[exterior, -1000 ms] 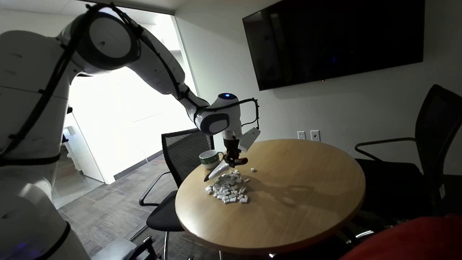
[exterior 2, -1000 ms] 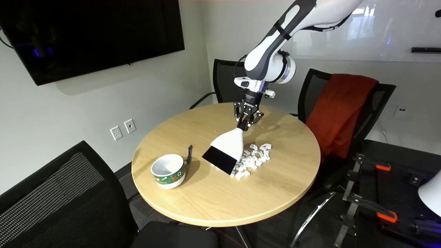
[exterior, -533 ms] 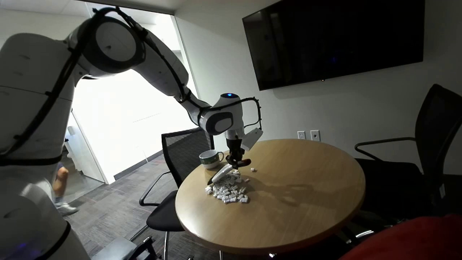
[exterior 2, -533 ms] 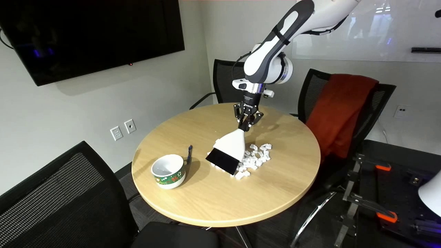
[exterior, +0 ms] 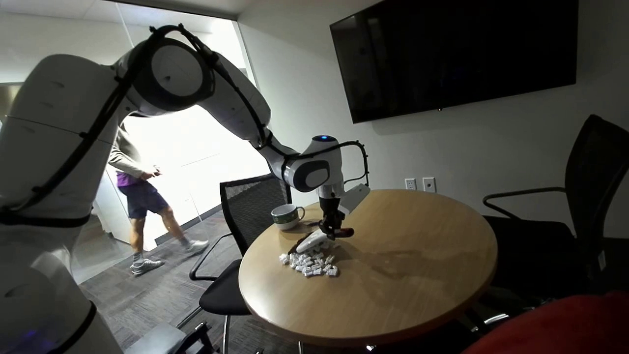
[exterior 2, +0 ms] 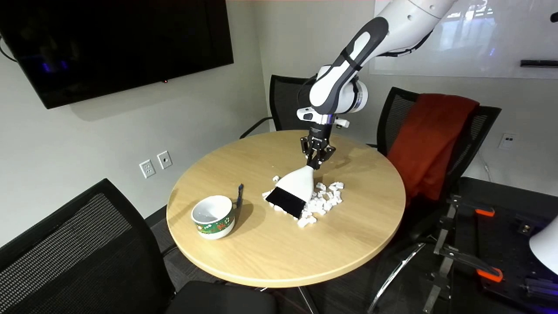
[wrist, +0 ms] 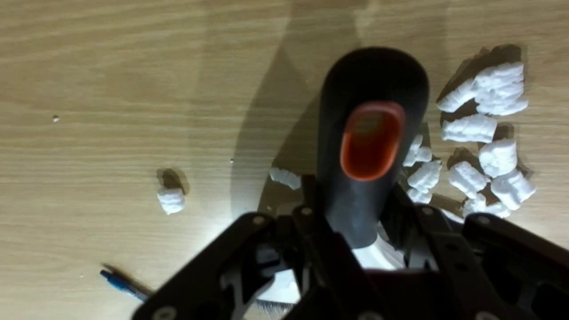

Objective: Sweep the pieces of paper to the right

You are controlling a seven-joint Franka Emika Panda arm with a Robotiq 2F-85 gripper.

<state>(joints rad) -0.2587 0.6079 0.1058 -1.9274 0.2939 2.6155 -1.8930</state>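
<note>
The brush (exterior 2: 298, 182) is held in the gripper (exterior 2: 314, 159), which is clamped on its handle (wrist: 362, 200). The paper (exterior 2: 323, 201) lies loosely heaped on the table (exterior 2: 257, 257), partly hidden by the tilted brush; whether the bristles (exterior 2: 286, 202) are pressed to the table cannot be told. Bits are seen on both sides of the bristles, so some are likely to be left behind by a stroke begun here. Should the brush be forced straight down, bits may be pinned rather than pushed. A stray bit (wrist: 171, 201) lies apart, on the pen (wrist: 122, 283) side of the handle, and would probably be missed in one pass. Twisting of the handle is judged possible, since drag would be applied far from the grip. By too wide a backswing, the mug (exterior 2: 213, 218) could be knocked; by too long a stroke, paper could be spilled off the table.
</note>
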